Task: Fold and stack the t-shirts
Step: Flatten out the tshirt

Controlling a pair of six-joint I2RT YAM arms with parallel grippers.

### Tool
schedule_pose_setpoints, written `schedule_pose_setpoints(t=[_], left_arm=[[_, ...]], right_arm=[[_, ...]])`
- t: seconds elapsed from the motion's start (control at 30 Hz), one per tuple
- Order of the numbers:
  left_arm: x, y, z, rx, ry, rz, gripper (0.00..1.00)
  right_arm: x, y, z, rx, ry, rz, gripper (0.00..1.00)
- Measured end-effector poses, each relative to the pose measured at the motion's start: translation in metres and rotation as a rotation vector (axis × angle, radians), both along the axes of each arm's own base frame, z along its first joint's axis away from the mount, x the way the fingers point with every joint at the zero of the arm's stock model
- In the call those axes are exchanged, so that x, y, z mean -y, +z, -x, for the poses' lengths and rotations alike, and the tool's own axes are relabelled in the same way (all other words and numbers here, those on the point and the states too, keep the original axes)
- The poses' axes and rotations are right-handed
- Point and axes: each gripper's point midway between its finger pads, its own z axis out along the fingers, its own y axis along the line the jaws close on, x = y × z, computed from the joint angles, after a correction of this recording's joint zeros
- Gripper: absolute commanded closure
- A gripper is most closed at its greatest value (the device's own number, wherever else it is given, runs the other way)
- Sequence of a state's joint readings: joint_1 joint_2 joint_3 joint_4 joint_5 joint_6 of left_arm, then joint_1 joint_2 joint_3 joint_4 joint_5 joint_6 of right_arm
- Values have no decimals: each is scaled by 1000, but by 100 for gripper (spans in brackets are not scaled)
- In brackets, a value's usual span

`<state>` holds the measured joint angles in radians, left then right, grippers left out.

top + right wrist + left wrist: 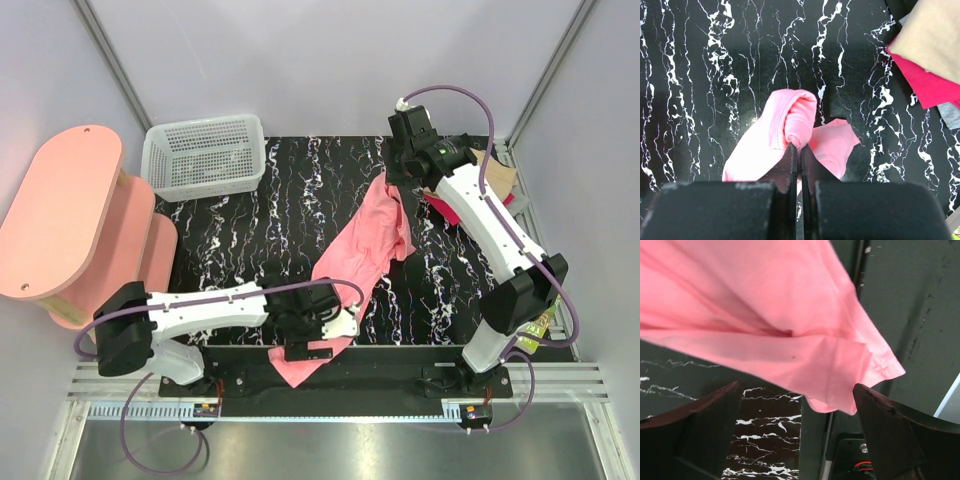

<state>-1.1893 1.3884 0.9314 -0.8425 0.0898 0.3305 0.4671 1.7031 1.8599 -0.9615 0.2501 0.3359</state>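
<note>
Pinching a bunched roll of soft pink shirt (785, 125), the right gripper (800, 152) is clamped; the left gripper (797, 395) gapes wide (stitched hem nearby).

Left arm (200, 310) is stretched out low along the near edge of the tabletop (250, 230), with its wrist ending up around the middle of that edge. Left gripper (797, 392) is spread wide, fingers (705, 415) not clamping anything. Right arm (490, 215) reaches from the near right corner up toward the far edge, wrist tipped down. Right gripper (800, 149) is pinched tight on a bunch of the pink shirt (790, 117), up above the tabletop.
</note>
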Motion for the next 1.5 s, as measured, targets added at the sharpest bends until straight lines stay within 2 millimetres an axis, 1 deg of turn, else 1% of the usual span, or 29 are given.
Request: schedule_pose_setpoints(t=[0.13,0.27,0.3,0.4,0.43,0.53,0.57,0.63,0.7,0.77,0.87,0.93,0.97,1.07,1.1,1.17,1.23,1.27,1.3,1.33,1.4,1.43,1.47,1.5], left_arm=[[4,-5,11,-3,-49,-20,1],[4,-9,12,-8,-55,-34,1],[4,-10,12,-9,-54,-36,3],[4,-12,11,-6,-51,-43,28],[5,-13,10,0,-49,-46,43],[8,-18,3,36,-42,-41,73],[7,-19,-1,55,-40,-43,88],[4,-23,-10,88,-27,-48,99],[0,-24,-22,107,8,-55,100],[-8,-25,-43,125,69,-58,100],[-29,-23,-85,169,190,-63,100],[-49,-21,-112,196,268,-76,100],[-63,-20,-126,208,314,-86,100],[-99,-16,-155,237,414,-115,100],[-109,-15,-163,253,436,-126,100],[-125,-13,-174,274,459,-145,100],[-134,-12,-181,294,462,-160,100],[-139,-11,-185,305,467,-165,97],[-144,-11,-189,318,472,-168,86],[-148,-10,-193,328,477,-174,53],[-156,-11,-200,344,486,-188,27],[-158,-13,-202,347,490,-195,9],[-162,-14,-204,348,497,-204,2],[-164,-14,-205,353,493,-210,1]], right_arm=[[1,-3,0,-7,0,-4,100],[4,-6,-1,-13,-8,-3,100],[4,-7,-1,-15,-8,-3,100],[3,-10,-1,-22,-3,-12,100],[2,-10,-1,-23,-1,-15,100],[1,-13,-2,-26,-1,-20,100],[1,-15,-2,-29,-2,-20,100],[2,-19,-1,-38,-3,-17,100],[3,-24,0,-47,-5,-13,100],[6,-27,0,-55,-10,-10,100],[9,-29,-1,-56,-19,-10,100],[12,-29,-2,-53,-25,-11,100],[13,-29,-2,-52,-28,-12,100],[16,-30,-2,-52,-34,-11,100],[17,-30,-1,-53,-36,-11,100],[19,-31,-1,-55,-39,-10,100],[20,-32,0,-56,-42,-9,100],[21,-32,0,-55,-43,-10,100],[22,-31,0,-53,-46,-10,100],[24,-31,1,-53,-48,-9,100],[26,-30,1,-50,-53,-11,100],[27,-29,1,-48,-55,-11,100],[28,-28,1,-46,-56,-13,100],[29,-27,2,-45,-58,-13,100]])
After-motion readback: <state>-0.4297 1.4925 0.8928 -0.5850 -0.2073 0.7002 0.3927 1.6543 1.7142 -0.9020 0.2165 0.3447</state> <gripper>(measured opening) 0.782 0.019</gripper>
